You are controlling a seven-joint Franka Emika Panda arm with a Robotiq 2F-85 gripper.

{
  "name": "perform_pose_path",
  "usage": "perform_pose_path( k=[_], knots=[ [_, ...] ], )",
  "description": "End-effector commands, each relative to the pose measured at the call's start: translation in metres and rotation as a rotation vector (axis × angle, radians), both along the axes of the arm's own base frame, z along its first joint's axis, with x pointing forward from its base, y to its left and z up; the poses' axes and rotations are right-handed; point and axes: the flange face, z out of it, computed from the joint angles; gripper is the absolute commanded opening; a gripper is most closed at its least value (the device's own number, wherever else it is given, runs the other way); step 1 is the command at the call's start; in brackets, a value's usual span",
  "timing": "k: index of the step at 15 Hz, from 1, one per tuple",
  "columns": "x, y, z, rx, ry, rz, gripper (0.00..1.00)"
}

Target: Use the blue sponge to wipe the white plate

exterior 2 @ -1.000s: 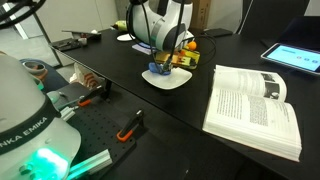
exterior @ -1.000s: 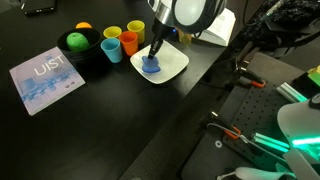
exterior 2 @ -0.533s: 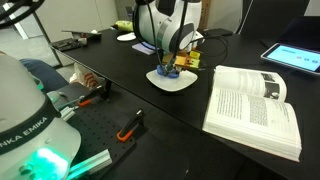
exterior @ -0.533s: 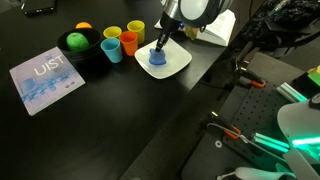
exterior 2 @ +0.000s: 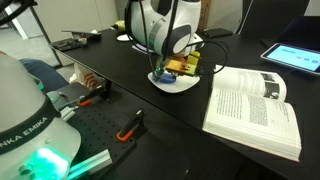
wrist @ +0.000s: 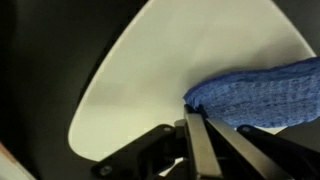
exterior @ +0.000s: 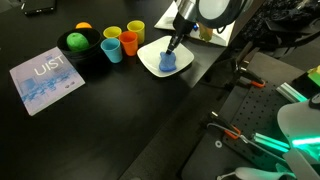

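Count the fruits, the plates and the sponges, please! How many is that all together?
Fruits: 2, the green fruit and the orange fruit
Plates: 1, the white plate
Sponges: 1, the blue sponge, lying on the plate
Total: 4

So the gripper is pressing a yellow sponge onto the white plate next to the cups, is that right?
Not quite. The sponge is blue, not yellow, as the wrist view shows. The rest holds: the gripper presses it onto the white plate next to the cups.
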Motion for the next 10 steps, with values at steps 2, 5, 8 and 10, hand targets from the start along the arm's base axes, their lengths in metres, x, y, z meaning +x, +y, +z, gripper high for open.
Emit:
perform_pose_path(
  k=[2, 5, 8, 10],
  knots=[
    [-0.031, 0.037, 0.013, 0.072, 0.006, 0.070, 0.01],
    [-0.030, 0.059, 0.018, 0.116, 0.001, 0.106, 0.01],
    [-0.023, 0.060, 0.020, 0.120, -0.003, 0.112, 0.01],
    [-0.018, 0.054, 0.021, 0.111, -0.010, 0.102, 0.01]
  ],
)
